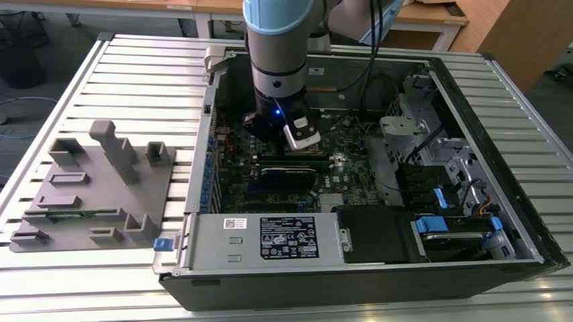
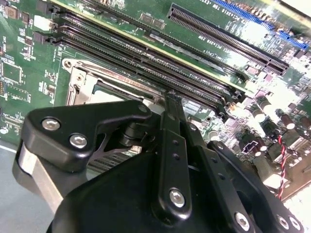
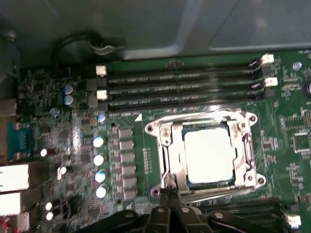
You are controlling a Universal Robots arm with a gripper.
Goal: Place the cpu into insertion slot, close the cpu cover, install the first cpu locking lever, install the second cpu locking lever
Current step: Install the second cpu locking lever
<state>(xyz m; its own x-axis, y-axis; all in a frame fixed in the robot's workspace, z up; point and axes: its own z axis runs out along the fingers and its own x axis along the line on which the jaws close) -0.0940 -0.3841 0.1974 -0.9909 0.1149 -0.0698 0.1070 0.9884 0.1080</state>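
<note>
Silvery cpu cover (image 3: 209, 151) closed over cpu (image 3: 209, 154)

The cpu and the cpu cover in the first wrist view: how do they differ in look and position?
The cpu is a solid, flat square with a plain, bright top; the cpu cover is a thin silvery frame with a cut-out centre. The cpu sits in the middle, while the cpu cover lies around it and is larger in outline. Both are square, metallic and lie flat on the green board.

Cpu (image 3: 210, 154) seated in insertion slot (image 3: 171, 163); cpu cover (image 3: 246, 151) closed flat.
</note>
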